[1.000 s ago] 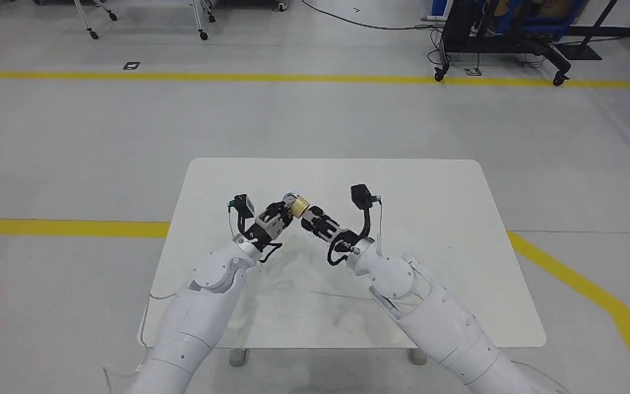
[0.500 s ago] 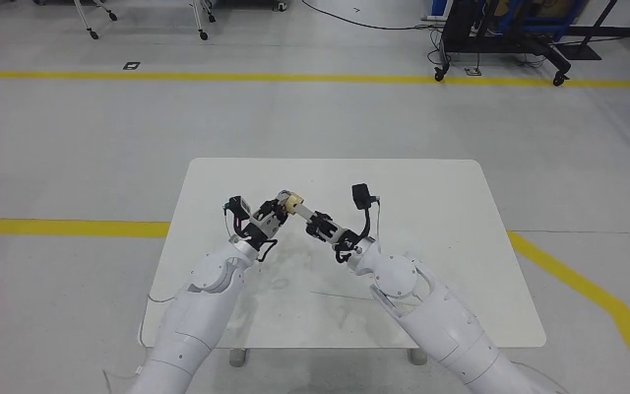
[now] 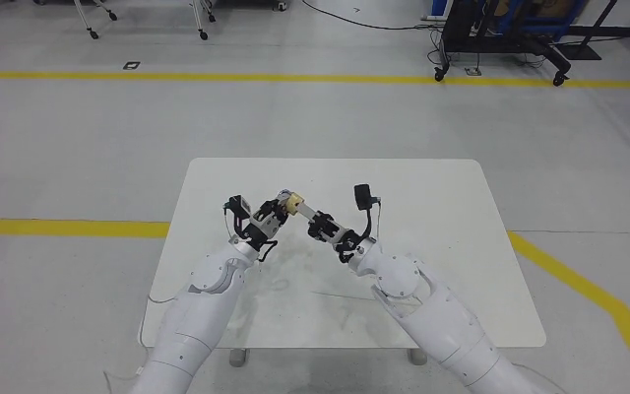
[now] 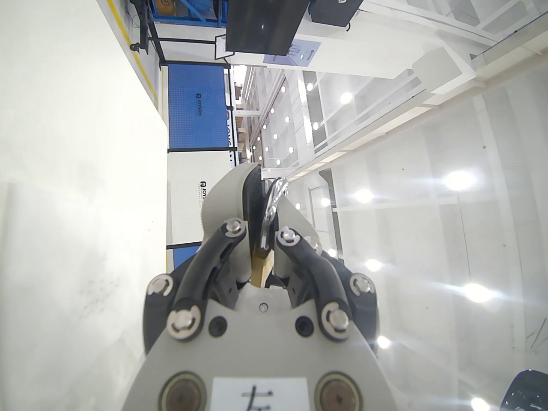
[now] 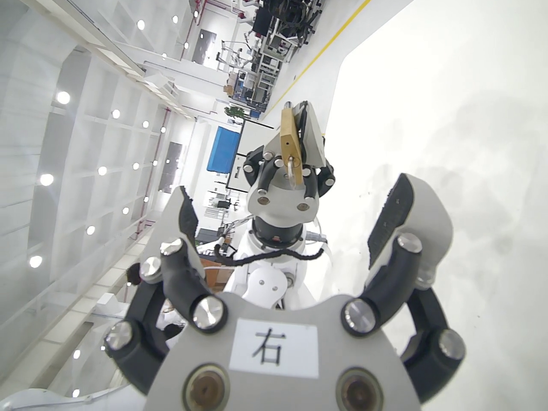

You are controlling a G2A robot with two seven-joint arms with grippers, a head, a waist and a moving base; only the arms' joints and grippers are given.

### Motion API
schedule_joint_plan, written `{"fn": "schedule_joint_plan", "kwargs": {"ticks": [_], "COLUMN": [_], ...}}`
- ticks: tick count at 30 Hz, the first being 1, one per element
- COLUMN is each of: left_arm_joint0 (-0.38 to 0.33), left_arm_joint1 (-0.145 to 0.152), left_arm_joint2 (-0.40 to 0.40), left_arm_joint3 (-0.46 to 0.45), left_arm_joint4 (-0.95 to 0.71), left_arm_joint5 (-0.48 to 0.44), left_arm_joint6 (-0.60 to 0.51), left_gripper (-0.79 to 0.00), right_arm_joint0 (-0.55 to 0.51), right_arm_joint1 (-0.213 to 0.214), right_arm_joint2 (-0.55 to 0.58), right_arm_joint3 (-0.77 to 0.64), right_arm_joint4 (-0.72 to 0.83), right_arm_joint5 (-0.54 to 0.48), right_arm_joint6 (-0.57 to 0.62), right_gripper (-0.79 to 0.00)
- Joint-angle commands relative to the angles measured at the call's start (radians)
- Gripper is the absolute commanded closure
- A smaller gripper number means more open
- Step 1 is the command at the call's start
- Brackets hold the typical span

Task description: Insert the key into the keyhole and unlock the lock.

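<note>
Where the two arms meet above the table: a brass padlock [image 5: 289, 136], lifted off the surface and clamped between the fingers of the left gripper [image 4: 265, 190].
Silvery loop [image 5: 293, 173]: sticks out at one end of the padlock; key or shackle, I can't tell.
Right gripper [image 5: 293, 192]: fingers spread wide, empty, just beside the padlock.
Table [image 3: 423, 197]: white, with rounded corners.
Floor [image 3: 295, 118]: pale grey, crossed by yellow lines [image 3: 295, 77].
</note>
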Motion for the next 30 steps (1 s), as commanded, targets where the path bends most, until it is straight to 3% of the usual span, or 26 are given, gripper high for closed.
{"fn": "schedule_joint_plan", "kwargs": {"ticks": [1,3,4,6,13,20,26,30], "left_arm_joint0": [0.0,-0.002,-0.003,-0.004,-0.012,-0.015,-0.016,-0.016], "left_arm_joint1": [-0.001,-0.002,-0.002,-0.002,-0.005,-0.007,-0.007,-0.007], "left_arm_joint2": [-0.001,-0.002,-0.002,-0.003,0.001,0.003,0.004,0.007], "left_arm_joint3": [0.002,0.007,0.008,0.012,0.021,0.026,0.025,0.021], "left_arm_joint4": [-0.019,-0.024,-0.026,-0.03,-0.033,-0.03,-0.001,0.01], "left_arm_joint5": [0.002,0.0,0.001,-0.001,0.0,-0.004,-0.009,-0.008], "left_arm_joint6": [-0.01,-0.017,-0.021,-0.028,-0.046,-0.055,-0.045,-0.042], "left_gripper": [0.0,0.0,0.0,0.0,0.0,0.0,0.0,0.0], "right_arm_joint0": [-0.015,-0.027,-0.032,-0.039,-0.028,-0.006,0.004,0.008], "right_arm_joint1": [0.002,0.004,0.005,0.006,0.002,-0.01,-0.017,-0.02], "right_arm_joint2": [0.034,0.061,0.068,0.08,0.076,0.058,0.055,0.054], "right_arm_joint3": [-0.002,-0.001,-0.002,-0.001,0.014,0.049,0.072,0.08], "right_arm_joint4": [0.095,0.146,0.167,0.197,0.21,0.223,0.234,0.229], "right_arm_joint5": [-0.025,-0.033,-0.032,-0.018,0.052,0.052,0.039,0.036], "right_arm_joint6": [0.037,0.062,0.076,0.101,0.12,0.117,0.117,0.113], "right_gripper": [-0.785,-0.785,-0.702,-0.379,-0.157,-0.095,-0.111,-0.04]}}
